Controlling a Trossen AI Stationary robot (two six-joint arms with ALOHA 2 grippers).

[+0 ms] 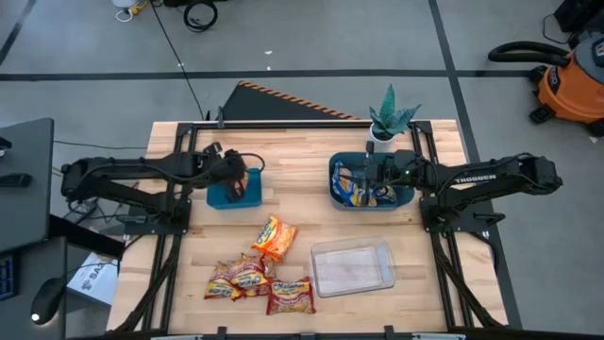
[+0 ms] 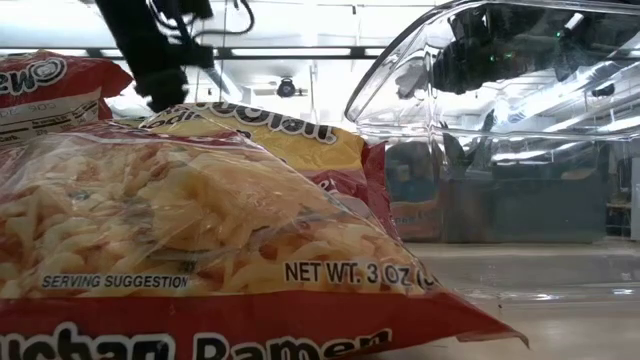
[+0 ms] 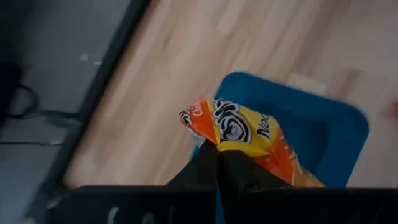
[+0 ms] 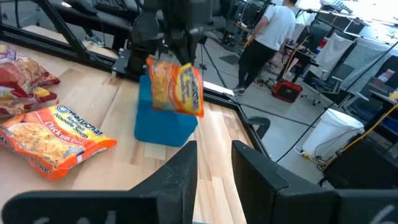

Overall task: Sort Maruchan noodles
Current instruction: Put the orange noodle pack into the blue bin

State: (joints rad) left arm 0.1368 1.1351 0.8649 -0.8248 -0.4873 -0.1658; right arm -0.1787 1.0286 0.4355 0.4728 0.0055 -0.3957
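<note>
Left gripper (image 4: 180, 38) pinched tight on the top edge of an orange packet (image 4: 178, 88), which hangs tilted directly below it, over the left teal bin (image 4: 163, 121). To finish this drop well: bring the packet down until its lower edge is inside the bin walls, then release, since a limp glossy pouch let go from high up could catch the rim and slide out. Right gripper (image 4: 214, 163) sits well across the table from it, above the right teal bin (image 1: 342, 194), fingers parted a moderate way and nothing between them; blue-and-yellow packets (image 1: 363, 187) appear to lie in that bin, though the arm covers much of it. Still unsorted: another orange packet (image 1: 275, 236) flat on the wood, nearer the front edge than the left gripper, and beyond it a loose heap of red-and-yellow packets (image 1: 257, 280). Packets are thin crinkled film, shiny, rectangular, noodle block lumpy inside. Clear plastic container (image 1: 353, 267) beside the heap is rigid, with rounded corners. Bins are smooth, hard, box-shaped. Table (image 1: 302, 151) is pale butcher-block.
</note>
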